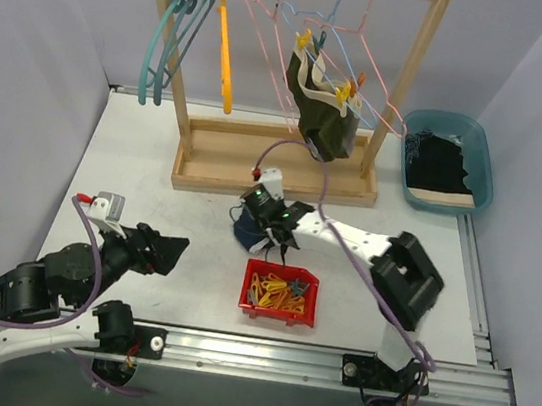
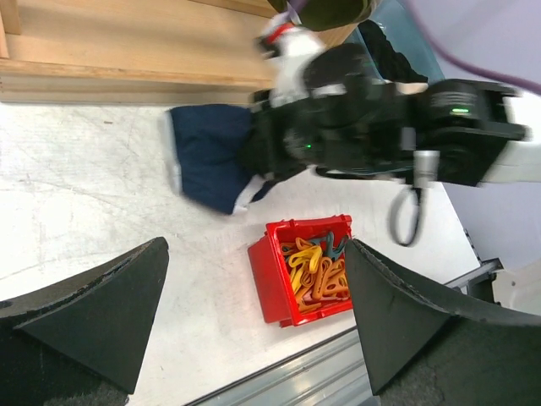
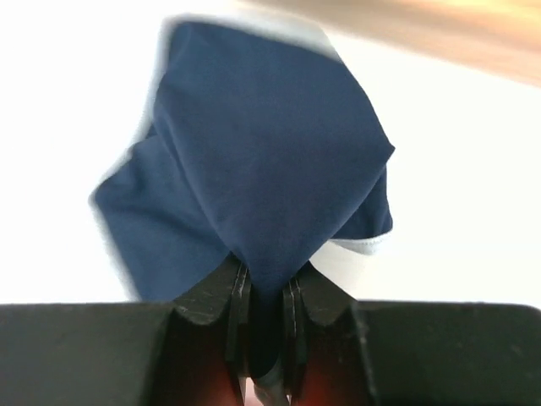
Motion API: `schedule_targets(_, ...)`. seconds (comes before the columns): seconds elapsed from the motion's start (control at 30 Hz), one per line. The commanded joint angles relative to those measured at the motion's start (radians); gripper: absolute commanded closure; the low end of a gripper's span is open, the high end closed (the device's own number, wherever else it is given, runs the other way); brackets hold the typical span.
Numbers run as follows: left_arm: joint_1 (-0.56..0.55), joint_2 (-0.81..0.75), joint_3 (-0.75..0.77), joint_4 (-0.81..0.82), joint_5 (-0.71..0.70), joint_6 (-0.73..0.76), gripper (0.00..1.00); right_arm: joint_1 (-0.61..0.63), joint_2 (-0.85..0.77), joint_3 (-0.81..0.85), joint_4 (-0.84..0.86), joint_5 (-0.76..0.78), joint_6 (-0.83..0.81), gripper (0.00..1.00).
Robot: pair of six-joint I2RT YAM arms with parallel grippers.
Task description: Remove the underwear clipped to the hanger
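Navy cloth briefs with a pale waistband (image 3: 262,152) move low over the white table (image 1: 135,164) just before the wooden rack base (image 1: 274,178), one fold pinched in the right gripper's (image 3: 264,292) closed fingers, left gripper (image 1: 168,252) spread wide; best lifted straight up, clear of the red clip bin (image 1: 280,293).

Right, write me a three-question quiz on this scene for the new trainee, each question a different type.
1. True or false: the right fingers are shut on the navy cloth briefs.
2. Multiple choice: the small red plastic bin holds A) yellow and orange clips, B) rolled socks, C) nothing.
3. Short answer: where are the dark olive-black cloth briefs?

Key: 1 true. 2 A. 3 hanging clipped on the wooden rack.
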Motion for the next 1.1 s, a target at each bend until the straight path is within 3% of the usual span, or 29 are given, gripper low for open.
schedule_targets(0.0,0.002,0.029,0.009,0.028,0.005,0.002,0.06,-0.009,-0.318,-0.097,0.01,0.255,0.071,1.0)
schedule_targets(0.17,0.003,0.089,0.037,0.051,0.006,0.019,0.06,-0.121,-0.648,-0.329,0.012,0.394,0.239,1.0)
schedule_targets(0.33,0.003,0.166,0.055,0.092,0.01,0.038,0.06,-0.255,-0.825,-0.505,0.01,0.403,0.315,1.0)
schedule_targets(0.43,0.003,0.212,0.073,0.114,0.019,0.05,0.06,-0.403,-0.88,-0.561,0.019,0.357,0.31,1.0)
schedule_targets(0.47,0.003,0.224,0.077,0.12,0.02,0.053,0.06,-0.511,-0.883,-0.568,0.047,0.317,0.274,1.0)
schedule_targets(0.57,0.003,0.272,0.093,0.152,0.029,0.072,0.06,-0.678,-0.867,-0.59,0.187,0.146,0.191,1.0)
schedule_targets(0.6,0.003,0.296,0.095,0.171,0.031,0.076,0.06,-0.797,-0.856,-0.587,0.222,0.097,0.177,1.0)
schedule_targets(0.7,0.003,0.344,0.109,0.197,0.037,0.096,0.06,-0.975,-0.795,-0.498,0.324,-0.04,0.163,1.0)
schedule_targets(0.83,0.005,0.391,0.124,0.218,0.034,0.114,0.06,-1.113,-0.635,-0.281,0.354,-0.119,0.17,1.0)
schedule_targets(0.97,0.011,0.413,0.123,0.243,0.042,0.125,0.06,-1.166,-0.345,-0.037,0.357,-0.14,0.203,1.0)
schedule_targets(1.0,0.012,0.414,0.121,0.25,0.045,0.127,0.06,-1.172,-0.287,0.009,0.355,-0.163,0.206,0.94)
schedule_targets(1.03,0.015,0.414,0.12,0.252,0.048,0.128,0.06,-1.175,-0.232,0.113,0.357,-0.181,0.207,0.79)
schedule_targets(1.07,0.017,0.411,0.119,0.252,0.054,0.128,0.06,-1.184,-0.127,0.16,0.346,-0.2,0.204,0.5)
